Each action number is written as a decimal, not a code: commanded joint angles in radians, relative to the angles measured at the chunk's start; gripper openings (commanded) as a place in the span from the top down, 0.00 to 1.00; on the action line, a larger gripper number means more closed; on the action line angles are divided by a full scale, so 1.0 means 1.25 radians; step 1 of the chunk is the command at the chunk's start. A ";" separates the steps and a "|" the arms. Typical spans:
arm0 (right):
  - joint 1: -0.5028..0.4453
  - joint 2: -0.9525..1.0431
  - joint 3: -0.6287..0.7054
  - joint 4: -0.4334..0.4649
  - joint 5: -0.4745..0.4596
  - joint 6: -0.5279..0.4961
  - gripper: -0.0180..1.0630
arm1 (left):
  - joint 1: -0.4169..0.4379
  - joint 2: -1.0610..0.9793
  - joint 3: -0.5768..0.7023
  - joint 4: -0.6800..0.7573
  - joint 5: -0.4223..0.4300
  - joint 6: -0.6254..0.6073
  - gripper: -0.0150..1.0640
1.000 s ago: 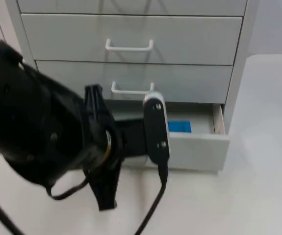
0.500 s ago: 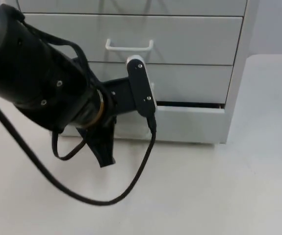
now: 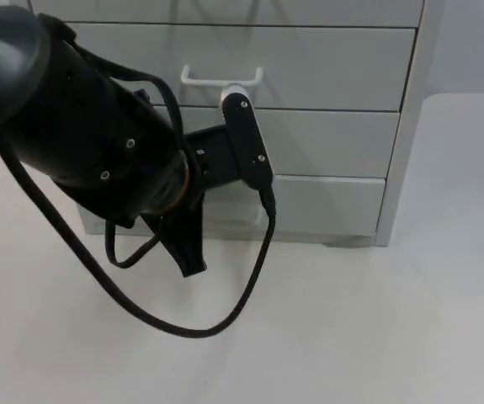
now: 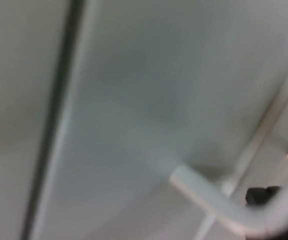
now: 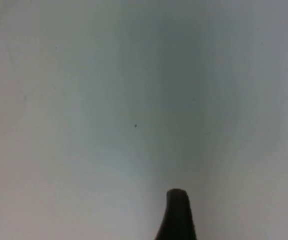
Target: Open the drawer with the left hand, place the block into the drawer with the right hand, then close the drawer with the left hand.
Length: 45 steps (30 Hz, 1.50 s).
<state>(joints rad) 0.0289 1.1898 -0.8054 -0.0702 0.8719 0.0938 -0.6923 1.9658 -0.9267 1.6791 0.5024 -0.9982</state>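
Note:
The grey cabinet's bottom drawer [image 3: 326, 204] sits flush with the drawers above it. Its left half is covered by my left arm [image 3: 98, 143], which reaches in against the front. In the left wrist view the drawer's white handle [image 4: 209, 200] runs close before the left gripper [image 4: 261, 196], right at the grey front. The blue block is out of sight behind the shut drawer front. My right gripper [image 5: 176, 215] waits over bare white table.
The cabinet [image 3: 401, 126] stands at the back with two more shut drawers, the upper one with a white handle [image 3: 220, 82]. White table [image 3: 376, 337] stretches in front and to the right. A black cable loop [image 3: 183, 324] hangs from the left arm.
The bottom drawer, open a second ago with the blue block lying in it, has slid fully shut. My left arm moved toward the cabinet with it.

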 commanded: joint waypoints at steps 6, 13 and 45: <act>0.006 -0.007 0.000 -0.005 -0.008 -0.007 0.43 | -0.055 -0.111 0.037 -0.420 -0.044 0.269 0.99; 0.006 -0.007 0.000 -0.005 -0.012 -0.003 0.43 | -0.055 -0.218 0.043 -0.920 -0.046 0.636 0.99; 0.006 -0.007 0.000 0.013 -0.018 -0.007 0.43 | 0.506 -0.542 0.117 -1.354 0.091 0.781 0.99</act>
<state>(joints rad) 0.0289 1.1898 -0.8054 -0.0584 0.8607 0.0932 -0.0902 1.3191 -0.7869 0.0000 0.6176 -0.0232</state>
